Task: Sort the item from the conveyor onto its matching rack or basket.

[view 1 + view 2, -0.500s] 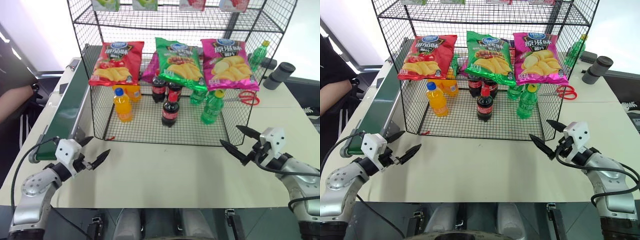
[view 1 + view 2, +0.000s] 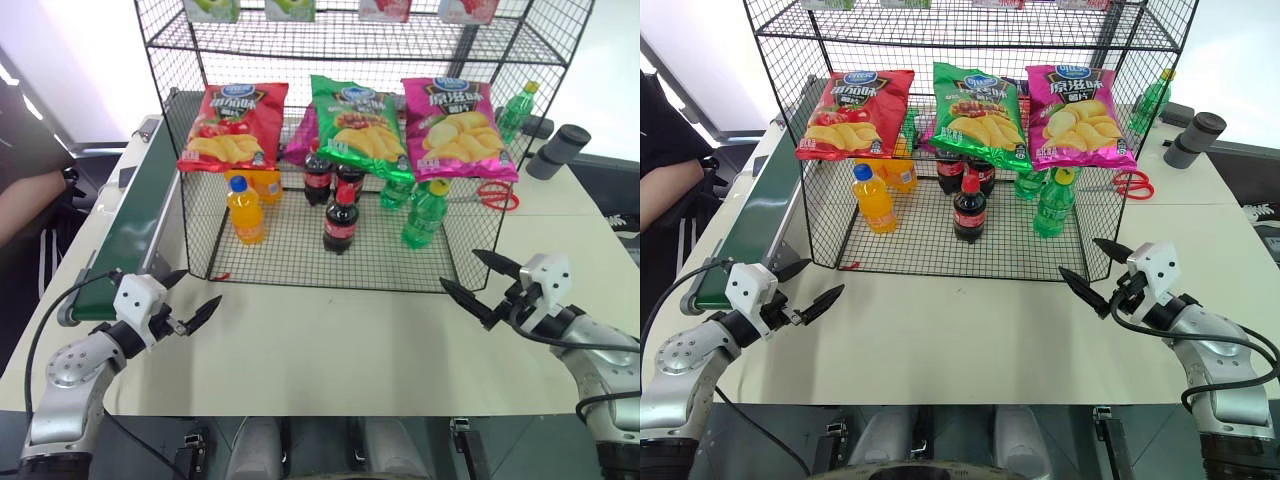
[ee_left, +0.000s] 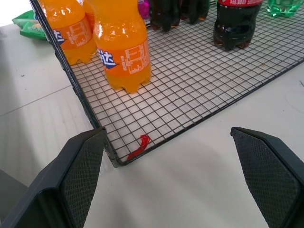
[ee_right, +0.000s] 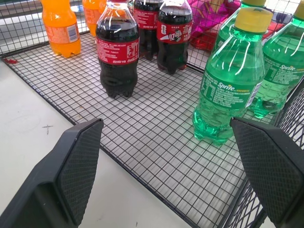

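Cola, in a small plastic bottle with red cap and red label [image 2: 341, 219], stands upright on the grid floor of the large black wire-mesh rack [image 2: 300, 262], in front of two more like it. An orange-drink bottle [image 2: 245, 211] stands to its left, a green bottle with yellow cap [image 2: 425, 213] to its right. The long dark green conveyor belt [image 2: 135, 222] looks bare, though partly cut off. Both the left gripper [image 2: 190, 298] and the right gripper [image 2: 475, 279] hang over the table with fingers spread wide, holding nothing.

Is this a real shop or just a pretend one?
Probably a pretend shop in a lab. A black wire rack on a table holds chip bags and drink bottles, and a green conveyor runs beside it.
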Robot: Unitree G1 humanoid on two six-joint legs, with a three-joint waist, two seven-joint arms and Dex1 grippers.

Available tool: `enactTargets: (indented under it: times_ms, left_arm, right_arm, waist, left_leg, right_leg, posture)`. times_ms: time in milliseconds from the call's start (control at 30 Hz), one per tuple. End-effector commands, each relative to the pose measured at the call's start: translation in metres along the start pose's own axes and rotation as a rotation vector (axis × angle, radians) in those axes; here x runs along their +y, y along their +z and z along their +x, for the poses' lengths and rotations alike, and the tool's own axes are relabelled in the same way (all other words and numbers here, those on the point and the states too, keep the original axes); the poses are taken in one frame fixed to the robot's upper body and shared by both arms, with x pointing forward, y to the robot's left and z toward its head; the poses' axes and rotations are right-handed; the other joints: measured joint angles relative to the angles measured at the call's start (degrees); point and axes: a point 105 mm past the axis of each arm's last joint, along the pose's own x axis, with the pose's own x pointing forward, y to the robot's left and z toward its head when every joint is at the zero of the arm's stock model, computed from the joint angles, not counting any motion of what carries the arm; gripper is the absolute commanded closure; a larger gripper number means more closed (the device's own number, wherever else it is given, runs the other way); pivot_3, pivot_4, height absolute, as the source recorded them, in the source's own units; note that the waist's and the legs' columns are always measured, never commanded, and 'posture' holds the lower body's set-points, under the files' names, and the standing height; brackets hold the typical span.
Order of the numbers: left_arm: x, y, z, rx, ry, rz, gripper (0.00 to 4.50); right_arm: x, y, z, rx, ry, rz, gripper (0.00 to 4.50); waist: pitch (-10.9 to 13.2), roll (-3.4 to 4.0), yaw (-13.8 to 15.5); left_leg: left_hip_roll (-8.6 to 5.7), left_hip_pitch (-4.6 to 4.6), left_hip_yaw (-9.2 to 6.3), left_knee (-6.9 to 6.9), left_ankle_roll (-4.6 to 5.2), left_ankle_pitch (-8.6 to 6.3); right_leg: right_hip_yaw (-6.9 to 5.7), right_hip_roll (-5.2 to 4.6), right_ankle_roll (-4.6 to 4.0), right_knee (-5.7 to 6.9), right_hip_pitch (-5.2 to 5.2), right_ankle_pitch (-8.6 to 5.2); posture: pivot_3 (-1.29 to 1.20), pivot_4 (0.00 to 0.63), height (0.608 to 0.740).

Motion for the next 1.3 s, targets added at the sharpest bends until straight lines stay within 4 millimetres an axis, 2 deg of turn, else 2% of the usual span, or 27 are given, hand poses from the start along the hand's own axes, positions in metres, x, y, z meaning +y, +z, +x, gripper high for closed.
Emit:
enactTargets:
  times_ms: [33,667,1300]
  left_arm:
    - [0.0,0.009,0.003,-0.02,-0.004,0.018,0.0]
    - [0.001,0.009,0.004,-0.024,0.019,0.022,0.0]
    - [-0.002,0.012,-0.003,-0.009,0.007,0.028,0.0]
  right_arm:
    - [-0.004,0.011,0.001,-0.043,-0.013,-0.035,0.06]
    - [-0.006,0.008,0.009,-0.042,0.008,-0.046,0.06]
    - [0.004,0.008,0.001,-0.025,0.018,-0.034,0.06]
  waist:
    - [0.0,0.0,0.0]
    - [0.0,0.0,0.0]
    - [0.0,-0.01,0.0]
  left_leg:
    - [0.0,0.0,0.0,0.0,0.0,0.0]
    - [0.0,0.02,0.01,0.04,0.01,0.0]
    - [0.01,0.04,0.02,0.08,0.01,0.0]
  right_leg:
    - [0.0,0.0,0.0,0.0,0.0,0.0]
    - [0.0,0.1,0.19,0.04,0.04,0.11]
    - [0.0,0.15,0.22,0.06,0.07,0.12]
  posture:
    - [0.0,0.15,0.74]
    - [0.0,0.15,0.74]
    - [0.0,0.15,0.74]
